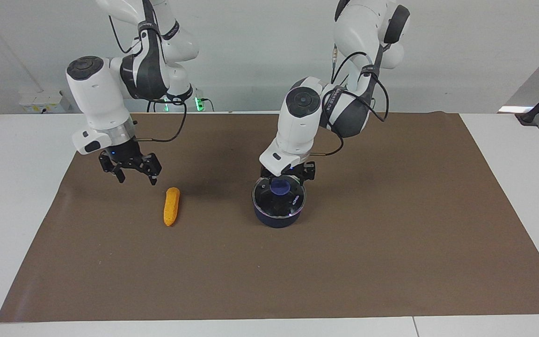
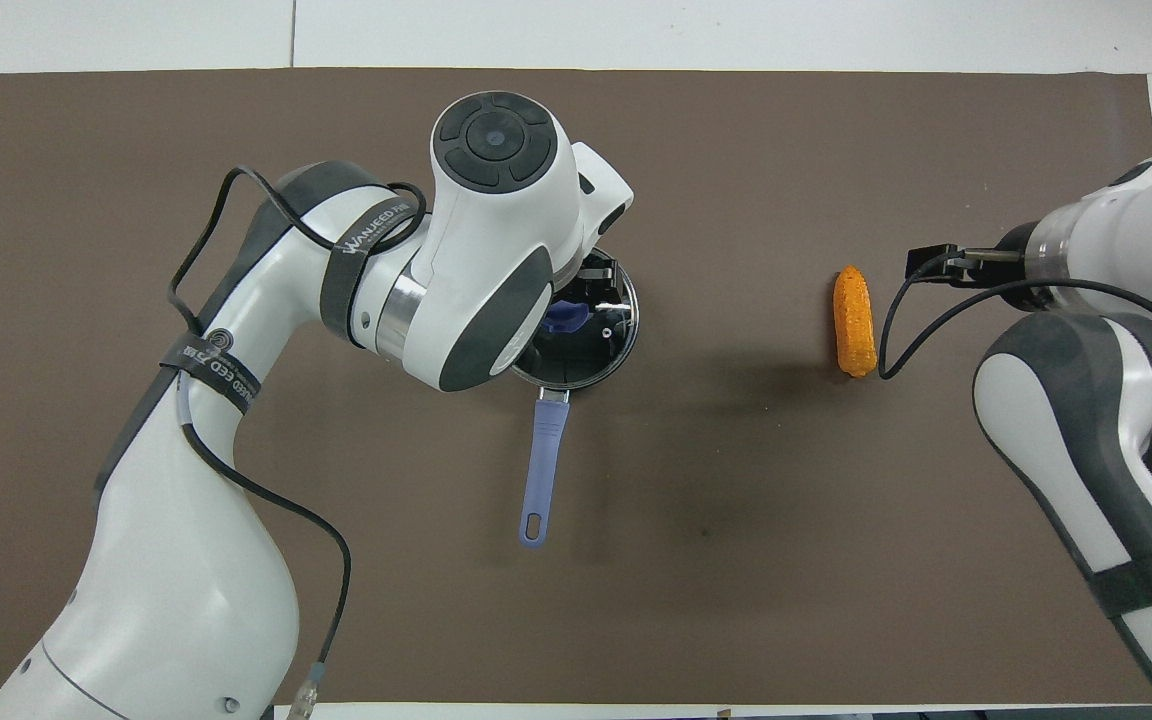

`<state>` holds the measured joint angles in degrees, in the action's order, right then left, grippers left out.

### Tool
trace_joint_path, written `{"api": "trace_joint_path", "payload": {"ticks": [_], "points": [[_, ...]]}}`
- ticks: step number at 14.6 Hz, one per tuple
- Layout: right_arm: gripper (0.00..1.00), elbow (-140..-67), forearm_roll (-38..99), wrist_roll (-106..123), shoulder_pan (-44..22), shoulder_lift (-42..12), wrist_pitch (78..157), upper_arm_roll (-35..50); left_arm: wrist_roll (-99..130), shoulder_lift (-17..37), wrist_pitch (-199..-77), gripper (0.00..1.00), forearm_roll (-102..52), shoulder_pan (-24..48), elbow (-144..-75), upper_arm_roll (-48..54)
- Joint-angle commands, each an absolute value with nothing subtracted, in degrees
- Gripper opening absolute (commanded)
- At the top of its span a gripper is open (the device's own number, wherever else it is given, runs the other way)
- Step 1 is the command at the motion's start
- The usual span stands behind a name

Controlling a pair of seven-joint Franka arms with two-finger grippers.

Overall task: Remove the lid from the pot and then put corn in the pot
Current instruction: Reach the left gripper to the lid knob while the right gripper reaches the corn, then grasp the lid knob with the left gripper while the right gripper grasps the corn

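Observation:
The pot (image 1: 276, 219) stands mid-mat with the lid (image 1: 269, 202) on it and the blue knob (image 1: 280, 187) showing. In the overhead view the pot's blue handle (image 2: 546, 450) points toward the robots, and the lid (image 2: 604, 345) is partly covered by the left arm. My left gripper (image 1: 289, 178) is low over the lid, right at the knob. The corn (image 1: 171, 206) lies on the mat toward the right arm's end; it also shows in the overhead view (image 2: 854, 320). My right gripper (image 1: 137, 179) hangs open and empty over the mat close beside the corn.
A brown mat (image 1: 391, 262) covers most of the white table (image 1: 17, 154). Only the pot and the corn lie on the mat.

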<state>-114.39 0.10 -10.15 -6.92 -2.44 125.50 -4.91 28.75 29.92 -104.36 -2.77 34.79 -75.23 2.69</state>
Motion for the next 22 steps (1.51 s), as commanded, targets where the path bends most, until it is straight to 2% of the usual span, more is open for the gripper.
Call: {"api": "trace_joint_path", "payload": {"ticks": [1, 4, 10, 13, 15, 18, 20, 22], "points": [[1.0, -115.92, 1.23, -9.5, -7.81, -4.91, 126.91, -4.75, 29.53, 30.94, -105.9, 1.0, -2.55, 36.47, -73.74, 1.58], [1.0, -117.59, 1.32, -4.32, -8.26, -6.15, 130.59, -4.66, 29.44, 31.64, -106.43, 1.0, -0.89, 36.56, -74.09, 1.58], [1.0, -117.86, 1.23, 2.11, -10.11, -13.0, 133.24, -4.39, 29.44, 31.64, -109.6, 1.0, -0.44, 36.65, -76.02, 1.58], [1.0, -119.87, 1.23, 2.81, -10.11, -13.27, 134.29, -4.39, 29.44, 31.55, -111.09, 1.0, -0.09, 36.48, -77.78, 1.58], [1.0, -122.16, 1.23, 2.55, -10.11, -13.36, 138.15, -4.4, 29.53, 31.55, -111.09, 1.0, -0.09, 36.47, -77.78, 1.49], [0.99, -122.69, 1.23, 2.37, -10.11, -13.18, 137.99, -4.39, 29.44, 31.55, -111.09, 0.95, -0.09, 36.47, -77.78, 1.58], [0.81, -124.1, 1.23, 2.2, -10.11, -12.83, 138.08, -4.39, 29.44, 31.55, -110.92, 0.91, 0.0, 36.47, -77.78, 1.5], [0.5, -124.28, 1.32, 1.93, -10.11, -12.74, 137.73, -4.39, 29.44, 31.46, -110.04, 0.91, 0.78, 36.65, -77.61, 1.49]]}}
